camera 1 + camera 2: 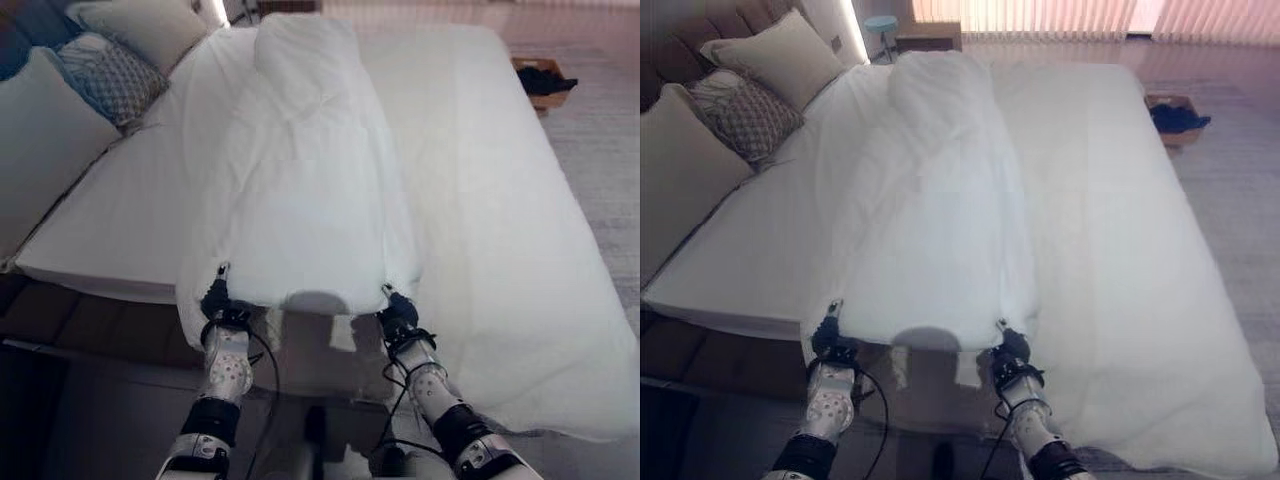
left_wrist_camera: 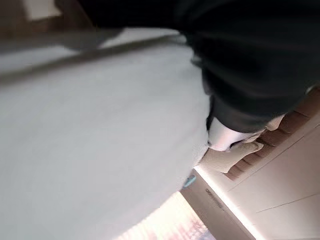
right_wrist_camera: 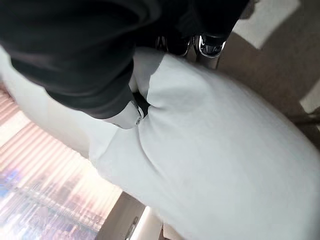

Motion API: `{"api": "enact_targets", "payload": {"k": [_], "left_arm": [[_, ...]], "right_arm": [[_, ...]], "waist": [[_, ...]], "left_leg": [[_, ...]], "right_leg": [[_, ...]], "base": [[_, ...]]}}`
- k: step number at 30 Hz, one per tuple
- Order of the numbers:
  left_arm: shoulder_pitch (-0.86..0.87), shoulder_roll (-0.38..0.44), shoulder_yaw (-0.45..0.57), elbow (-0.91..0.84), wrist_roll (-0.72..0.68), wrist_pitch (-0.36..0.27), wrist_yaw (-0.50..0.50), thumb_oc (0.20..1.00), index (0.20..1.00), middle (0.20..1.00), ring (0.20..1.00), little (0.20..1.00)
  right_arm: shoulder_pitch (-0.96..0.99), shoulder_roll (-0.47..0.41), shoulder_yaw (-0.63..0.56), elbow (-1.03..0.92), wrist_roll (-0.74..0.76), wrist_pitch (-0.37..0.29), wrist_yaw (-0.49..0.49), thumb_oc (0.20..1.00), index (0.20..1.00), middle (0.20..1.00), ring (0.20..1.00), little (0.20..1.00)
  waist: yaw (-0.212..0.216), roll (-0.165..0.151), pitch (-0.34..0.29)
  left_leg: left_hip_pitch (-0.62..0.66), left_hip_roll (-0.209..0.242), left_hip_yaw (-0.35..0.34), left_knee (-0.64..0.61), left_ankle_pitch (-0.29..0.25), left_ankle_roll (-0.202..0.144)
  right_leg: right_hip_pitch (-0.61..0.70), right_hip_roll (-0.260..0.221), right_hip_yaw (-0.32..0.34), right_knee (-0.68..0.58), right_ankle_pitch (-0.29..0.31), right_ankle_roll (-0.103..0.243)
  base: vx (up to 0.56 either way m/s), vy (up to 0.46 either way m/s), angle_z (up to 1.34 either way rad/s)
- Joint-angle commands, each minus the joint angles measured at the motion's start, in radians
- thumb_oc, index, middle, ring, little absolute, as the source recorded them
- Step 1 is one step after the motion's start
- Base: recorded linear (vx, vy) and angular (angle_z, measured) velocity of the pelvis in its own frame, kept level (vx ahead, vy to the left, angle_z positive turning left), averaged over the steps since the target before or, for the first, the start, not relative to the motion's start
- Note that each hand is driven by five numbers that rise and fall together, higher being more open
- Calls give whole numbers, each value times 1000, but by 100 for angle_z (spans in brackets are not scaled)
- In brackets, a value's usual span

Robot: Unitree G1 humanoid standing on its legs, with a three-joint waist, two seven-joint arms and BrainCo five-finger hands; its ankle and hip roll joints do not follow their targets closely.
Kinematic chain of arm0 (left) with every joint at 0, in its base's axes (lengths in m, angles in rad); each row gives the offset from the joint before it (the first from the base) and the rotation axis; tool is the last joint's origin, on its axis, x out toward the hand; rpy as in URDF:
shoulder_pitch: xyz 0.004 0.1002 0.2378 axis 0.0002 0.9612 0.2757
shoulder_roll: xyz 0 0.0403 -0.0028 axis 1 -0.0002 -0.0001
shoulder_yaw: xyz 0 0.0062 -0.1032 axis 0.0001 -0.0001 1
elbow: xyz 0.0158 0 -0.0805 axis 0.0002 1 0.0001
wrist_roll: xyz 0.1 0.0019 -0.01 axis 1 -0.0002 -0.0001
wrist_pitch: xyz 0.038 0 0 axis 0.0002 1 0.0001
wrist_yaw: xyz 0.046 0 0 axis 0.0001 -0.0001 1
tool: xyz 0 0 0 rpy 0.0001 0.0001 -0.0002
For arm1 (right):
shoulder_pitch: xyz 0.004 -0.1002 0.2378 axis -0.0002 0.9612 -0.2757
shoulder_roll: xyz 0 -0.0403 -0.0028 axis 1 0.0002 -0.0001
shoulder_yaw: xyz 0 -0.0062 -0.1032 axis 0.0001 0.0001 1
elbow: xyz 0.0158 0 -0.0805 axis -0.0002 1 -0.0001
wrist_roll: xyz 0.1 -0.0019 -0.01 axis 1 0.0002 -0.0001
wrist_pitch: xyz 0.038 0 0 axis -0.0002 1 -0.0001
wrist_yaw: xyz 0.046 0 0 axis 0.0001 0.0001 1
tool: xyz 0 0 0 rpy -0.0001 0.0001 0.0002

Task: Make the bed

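So I've got both corners of the white duvet (image 1: 300, 180) pinched: my left hand (image 1: 216, 298) at about 7 o'clock and my right hand (image 1: 398, 310) at about 5 o'clock, fingers curled tight into the cloth on each side. The duvet is folded into a long strip that runs up the middle of the bed (image 1: 500, 200) toward 12 o'clock, its near edge hanging over the mattress side between my hands. Pillows (image 1: 140, 30) are stacked at 10 to 11 o'clock, a patterned cushion (image 1: 110, 75) among them, and there's a small box of dark stuff (image 1: 542, 80) on the floor at 2 o'clock.
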Motion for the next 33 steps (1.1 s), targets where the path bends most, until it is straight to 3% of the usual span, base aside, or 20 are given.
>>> {"api": "enact_targets", "payload": {"k": [1, 2, 5, 7, 8, 9, 11, 12, 13, 14, 15, 16, 18, 19, 21, 27, 30, 31, 32, 33], "left_arm": [[47, 84, 110, -47, 2, -93, -16, 200, 200, 200, 200, 200], [49, 71, 110, -44, -6, -92, -14, 200, 200, 200, 200, 200], [78, 63, 114, -42, -12, -89, -17, 200, 200, 200, 200, 200], [88, 63, 114, -39, -24, -88, -14, 200, 200, 200, 200, 200], [88, 63, 114, -39, -24, -88, -14, 200, 200, 200, 200, 200], [89, 66, 105, -38, -29, -83, -5, 200, 200, 200, 200, 200], [76, 67, 90, -36, -38, -84, 0, 200, 200, 200, 200, 200], [69, 72, 80, -39, -35, -80, -4, 200, 200, 200, 200, 200], [53, 69, 72, -25, -46, -77, -9, 200, 200, 200, 200, 200], [51, 72, 60, -27, -38, -69, -18, 200, 200, 200, 200, 200], [46, 70, 52, -24, -39, -68, -17, 200, 200, 200, 200, 200], [34, 68, 22, -17, -39, -64, -22, 200, 200, 200, 200, 200], [19, 87, 4, -17, -29, -71, -22, 200, 200, 200, 200, 200], [16, 103, 3, -20, -20, -69, -24, 200, 200, 200, 200, 200], [27, 113, 16, -20, -7, -73, -25, 200, 200, 200, 200, 200], [80, 113, 95, -43, 3, -79, 4, 200, 200, 200, 200, 200], [80, 118, 104, -2, 34, -69, 5, 200, 200, 200, 200, 200], [85, 115, 116, 5, 43, -68, 6, 200, 200, 200, 200, 200], [102, 111, 111, 3, 73, -58, 12, 200, 200, 200, 200, 200], [113, 116, 109, 23, 92, -49, 10, 200, 200, 200, 200, 200]], "right_arm": [[70, -88, -49, 3, 2, -63, -5, 200, 200, 200, 200, 200], [74, -85, -58, 7, 8, -62, -11, 200, 200, 200, 200, 200], [78, -85, -67, 23, 21, -51, -22, 200, 200, 200, 200, 200], [87, -82, -75, 22, 20, -46, -32, 200, 200, 200, 200, 200], [86, -82, -75, 22, 20, -46, -33, 200, 200, 200, 200, 200], [102, -85, -93, 13, 19, -44, -43, 200, 200, 200, 200, 200], [108, -86, -104, 3, 25, -45, -57, 200, 200, 200, 200, 200], [112, -87, -113, -2, 24, -46, -65, 200, 200, 200, 200, 200], [109, -85, -129, -8, 20, -45, -71, 200, 200, 200, 200, 200], [105, -90, -124, -11, 8, -36, -75, 200, 200, 200, 200, 200], [105, -87, -123, -15, -5, -30, -79, 200, 200, 200, 200, 200], [117, -84, -130, -26, -15, -26, -85, 200, 200, 200, 200, 200], [88, -74, -112, -45, -25, -34, -92, 200, 200, 200, 200, 200], [74, -69, -105, -46, -21, -38, -94, 200, 200, 200, 200, 200], [50, -59, -93, -38, -22, -47, -80, 200, 200, 200, 200, 200], [53, -36, -59, -33, -47, -50, -48, 200, 200, 200, 200, 200], [84, -39, -42, 5, -66, -43, -27, 200, 200, 200, 200, 200], [99, -31, -34, 22, -76, -37, -27, 200, 200, 200, 200, 200], [118, -28, -20, 34, -88, -30, -31, 200, 200, 200, 200, 200], [127, -33, -18, 54, -95, -27, -33, 200, 200, 200, 200, 200]], "waist": [[24, 10, -32], [14, 5, -33], [4, -14, -62], [2, -22, -80], [1, -23, -82], [-3, -19, -100], [-4, -18, -110], [0, -17, -111], [2, -20, -111], [-1, -27, -118], [-2, -37, -124], [-2, -52, -128], [5, -65, -113], [6, -65, -111], [17, -39, -112], [53, -26, -97], [44, -51, -91], [62, -62, -94], [61, -62, -88], [54, -64, -90]], "left_leg": [[-19, -69, 38, 174, -91, -67], [-22, -30, 64, 218, -118, -55], [-14, 75, 25, 261, -134, -25], [-9, 160, -34, 254, -75, -35], [-11, 159, -35, 250, -70, -35], [33, 241, -76, 139, -13, -68], [47, 296, -94, 53, 35, -100], [44, 301, -119, 28, 49, -111], [41, 274, -161, 65, 2, -128], [39, 247, -152, 83, -74, -132], [37, 223, -130, 94, -121, -127], [35, 184, -108, 103, -159, -113], [17, 142, -68, 104, -168, -84], [10, 133, -55, 86, -155, -75], [28, 124, -35, 24, -128, -62], [113, 64, 33, -129, -70, -25], [114, 23, 31, -151, -48, -31], [122, 20, 47, -157, -66, -39], [115, 20, 55, -161, -51, -38], [113, 19, 58, -162, -52, -33]], "right_leg": [[-11, 47, 15, -80, 106, 3], [-11, 25, 11, -88, 116, 15], [-12, -20, 27, -107, 125, 40], [-5, -50, 41, -107, 132, 57], [-7, -50, 40, -110, 135, 57], [9, -82, 59, -110, 145, 89], [16, -125, 73, -116, 167, 118], [25, -142, 80, -125, 176, 131], [43, -184, 107, -146, 210, 150], [40, -215, 106, -156, 244, 157], [40, -246, 101, -165, 300, 167], [50, -295, 98, -186, 416, 186], [4, -332, 79, -201, 541, 166], [-19, -327, 63, -195, 538, 152], [-34, -284, 32, -153, 466, 135], [-44, -89, -124, -69, 230, 72], [-51, 25, -84, -148, 215, 70], [-26, 15, -140, -205, 206, 74], [4, 9, -164, -272, 238, 75], [6, 26, -124, -283, 240, 73]], "base": [[-68, 199, 32], [-71, 231, 29], [24, 249, 7], [85, 281, -8], [156, 465, 7], [134, 434, 19], [127, 593, 23], [93, 716, 24], [66, 701, 15], [56, 685, -15], [49, 670, -19], [8, 695, -15], [-61, 671, 9], [-47, 583, 4], [8, 575, -14], [14, 420, -21], [1, 150, -32], [-39, 65, -11], [-21, 56, 2], [-58, 80, 11]]}}
